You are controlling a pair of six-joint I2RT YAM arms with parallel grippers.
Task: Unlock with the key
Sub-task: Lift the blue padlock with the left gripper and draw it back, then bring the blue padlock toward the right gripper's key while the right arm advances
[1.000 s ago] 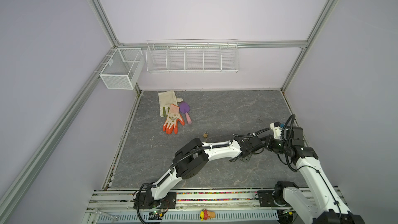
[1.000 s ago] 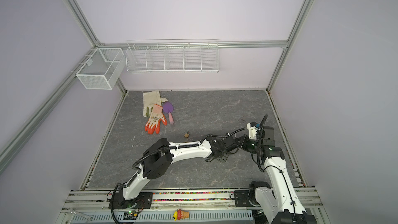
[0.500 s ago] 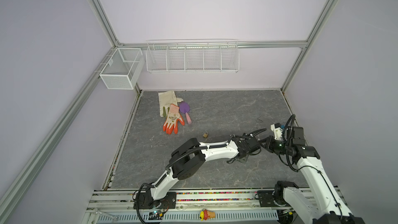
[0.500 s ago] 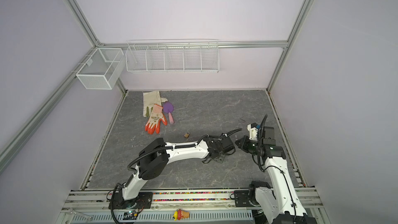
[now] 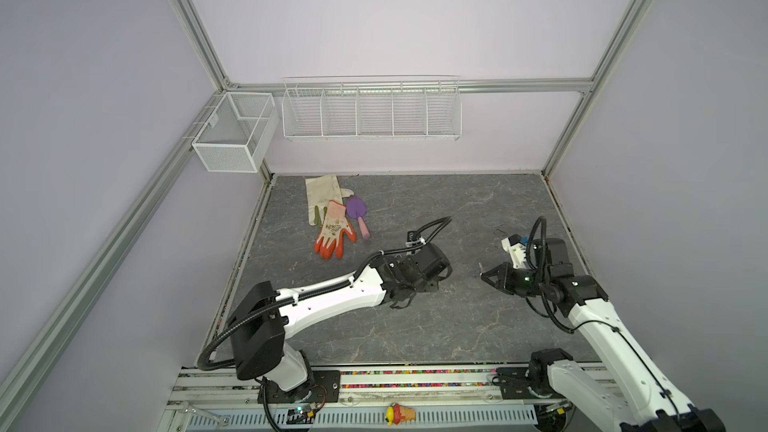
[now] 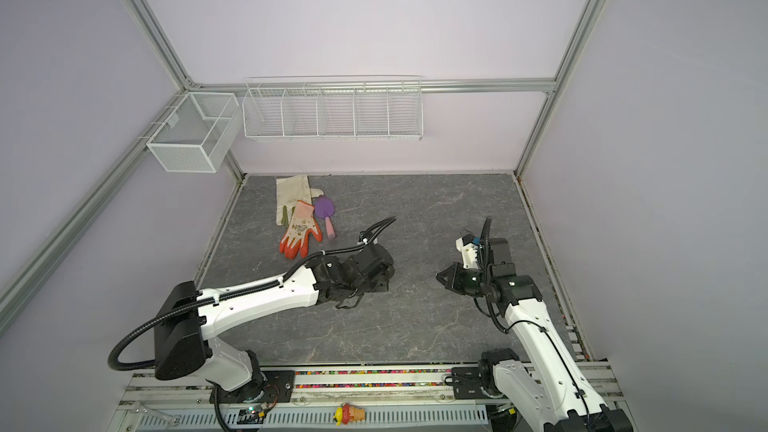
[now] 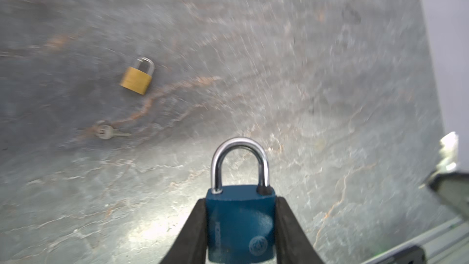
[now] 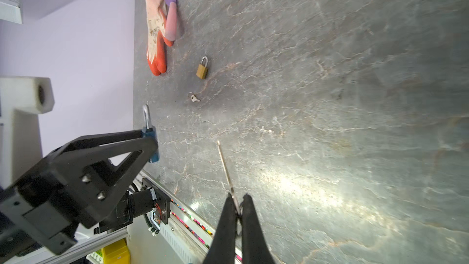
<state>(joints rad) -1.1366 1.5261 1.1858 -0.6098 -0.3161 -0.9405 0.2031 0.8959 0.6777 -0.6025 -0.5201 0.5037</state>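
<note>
At the left gripper [image 7: 239, 200]: we've got the blue padlock [image 7: 239, 222] clamped by its body between the two black fingers [image 7: 193, 227]. Its shackle pokes out past the tips, both legs meeting the body.
Left arm [image 5: 332, 301]: it lies low and long from the front rail [image 5: 415, 374] toward mid-table. The wrist is folded down over the grey table [image 5: 457, 209], and in both top views it hides the lock from us.
Right gripper [image 8: 237, 196]: fingers pressed together, pinching the key [image 8: 224, 163]. We see it edge-on, the thin blade jutting ahead of the tips.
Right arm [image 5: 598, 326]: it rises from the front rail with the elbow bent. The gripper points leftward across the table at the left wrist, and there's a clear gap between the two.
Lock and key: apart. In the right wrist view the padlock sits off to one side of the blade, not on it.
On the table: a brass padlock [image 7: 137, 78] lies flat, with a second key [image 7: 106, 132] on a ring near it.
Far left: an orange glove [image 5: 332, 234] overlaps a beige glove [image 5: 320, 195], with a purple trowel [image 5: 357, 207] just beside them.
</note>
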